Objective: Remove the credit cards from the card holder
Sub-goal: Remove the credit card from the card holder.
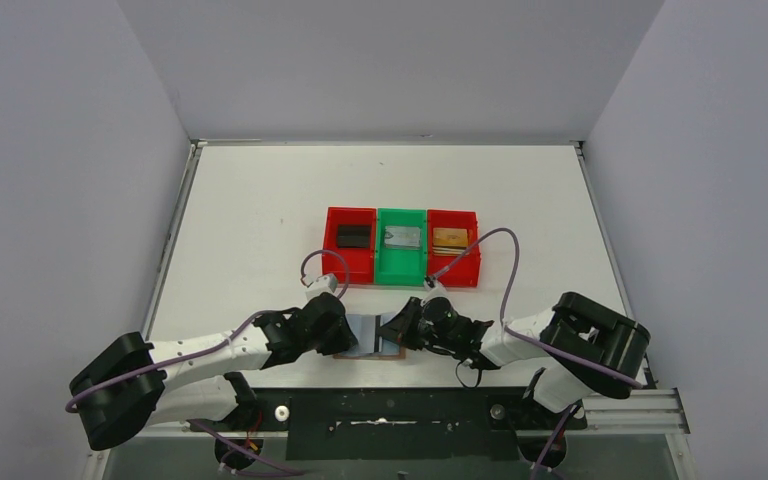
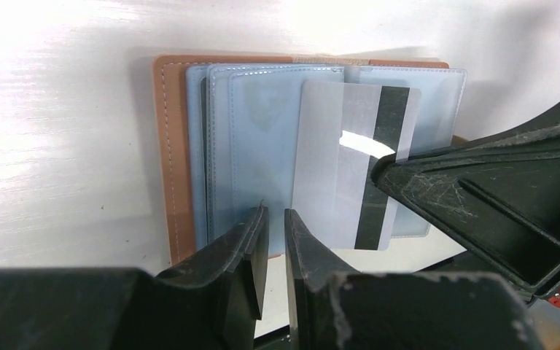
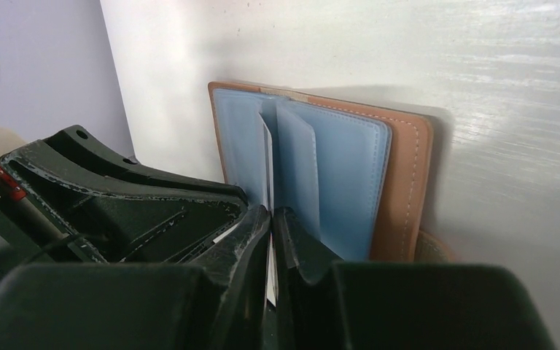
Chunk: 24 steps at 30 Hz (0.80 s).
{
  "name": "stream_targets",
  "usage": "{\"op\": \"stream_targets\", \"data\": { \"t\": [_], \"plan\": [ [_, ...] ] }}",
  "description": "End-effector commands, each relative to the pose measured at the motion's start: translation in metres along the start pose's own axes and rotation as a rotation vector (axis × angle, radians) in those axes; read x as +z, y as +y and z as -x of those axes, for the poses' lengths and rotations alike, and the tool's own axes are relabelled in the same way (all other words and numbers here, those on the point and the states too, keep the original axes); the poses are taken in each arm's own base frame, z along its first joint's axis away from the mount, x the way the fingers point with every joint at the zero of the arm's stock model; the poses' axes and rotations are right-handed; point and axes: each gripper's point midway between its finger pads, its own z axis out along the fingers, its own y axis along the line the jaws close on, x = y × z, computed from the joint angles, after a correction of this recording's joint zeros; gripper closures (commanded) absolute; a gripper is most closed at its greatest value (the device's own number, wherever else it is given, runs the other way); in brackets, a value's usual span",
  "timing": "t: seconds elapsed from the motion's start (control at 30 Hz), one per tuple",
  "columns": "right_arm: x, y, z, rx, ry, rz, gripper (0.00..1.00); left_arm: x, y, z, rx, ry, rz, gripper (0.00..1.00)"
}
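Observation:
The tan leather card holder (image 1: 370, 354) lies open on the table between both grippers, its grey-blue sleeves (image 2: 262, 138) fanned out. A light credit card (image 2: 332, 160) with a black stripe sticks halfway out of a sleeve. My right gripper (image 3: 271, 211) is shut on that card's edge (image 3: 267, 164); its black fingers (image 2: 474, 197) show at the right of the left wrist view. My left gripper (image 2: 275, 215) rests its tips at the near edge of the sleeves, jaws a narrow gap apart with nothing seen between them. In the top view the left gripper (image 1: 346, 333) and right gripper (image 1: 400, 330) flank the holder.
Behind the holder stand three bins in a row: a red bin (image 1: 335, 262) with a black card (image 1: 353, 236), a green bin (image 1: 401, 266) with a silver card (image 1: 401, 237), and a red bin (image 1: 472, 262) with a gold card (image 1: 450, 238). White walls enclose the table.

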Motion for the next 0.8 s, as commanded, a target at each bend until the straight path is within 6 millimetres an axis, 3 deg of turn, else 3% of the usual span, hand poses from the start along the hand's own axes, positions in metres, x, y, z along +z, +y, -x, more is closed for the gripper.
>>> {"op": "stream_targets", "data": {
  "t": [0.0, 0.13, 0.37, 0.6, 0.7, 0.77],
  "plan": [
    [0.0037, 0.0075, 0.0037, -0.014, -0.009, 0.031, 0.92, -0.0016, 0.0223, -0.0067, 0.048, 0.027, 0.082, 0.85],
    [0.0091, 0.0159, 0.0029, 0.005, -0.002, 0.076, 0.86, -0.0007, 0.0227, -0.0074, 0.053, 0.033, 0.089, 0.85],
    [0.0091, 0.0141, 0.0024, 0.013, -0.008, 0.075, 0.86, -0.001, 0.0229, -0.0082, 0.052, 0.034, 0.084, 0.86],
    [0.01, 0.0144, 0.0003, 0.019, -0.001, 0.085, 0.75, 0.0004, 0.0217, -0.0086, 0.054, 0.039, 0.084, 0.88],
    [0.0123, 0.0151, -0.0011, 0.026, 0.003, 0.094, 0.77, 0.0008, 0.0224, -0.0091, 0.055, 0.042, 0.089, 0.89],
    [0.0128, 0.0136, -0.0012, 0.028, 0.0, 0.09, 0.84, 0.0005, 0.0224, -0.0094, 0.055, 0.044, 0.089, 0.9]
  ]
}}
